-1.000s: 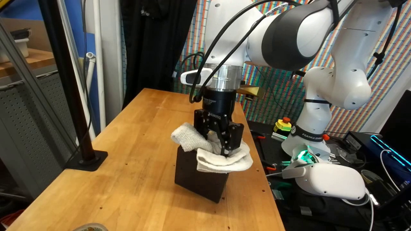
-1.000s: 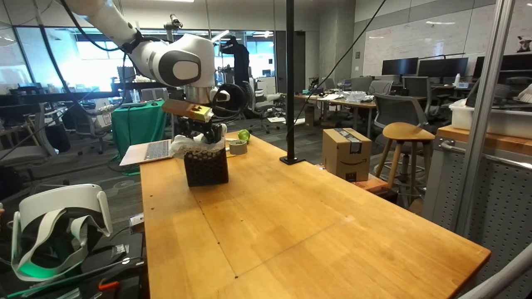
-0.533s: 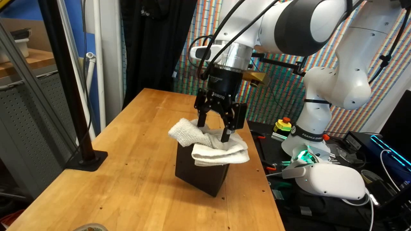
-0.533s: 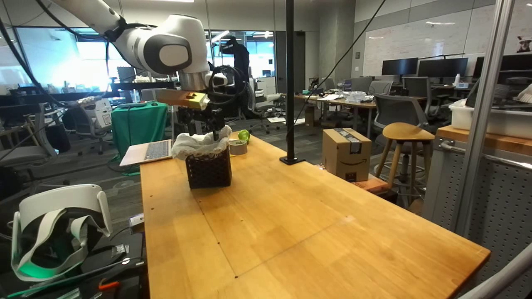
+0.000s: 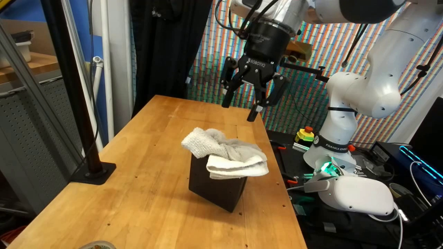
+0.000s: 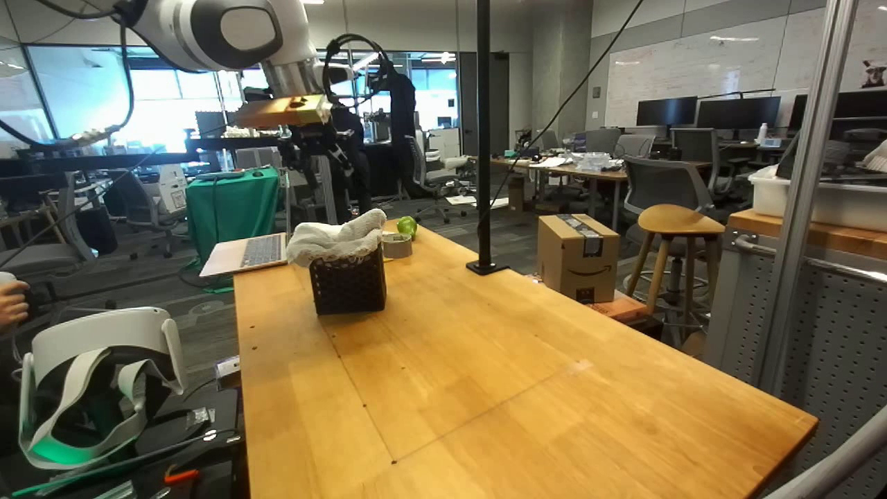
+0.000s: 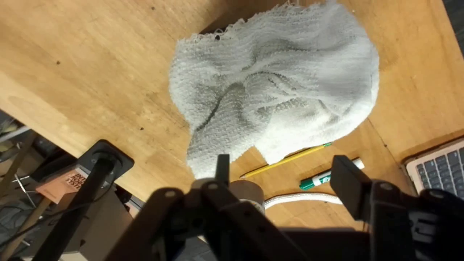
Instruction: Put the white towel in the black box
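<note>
White towel [image 5: 226,152] draped over black box [image 5: 216,183], inside hidden; hand [image 5: 239,110] above, spread wide.

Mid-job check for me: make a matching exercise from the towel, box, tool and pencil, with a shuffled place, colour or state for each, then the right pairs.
Column one
1. white towel
2. black box
3. tool
4. pencil

Column two
A. yellow, lying on the table
B. jaws apart, holding nothing
C. heaped on top of the black box, overhanging its sides
D. standing on the table, its top largely covered

Pairs: 1-C, 2-D, 3-B, 4-A
</note>
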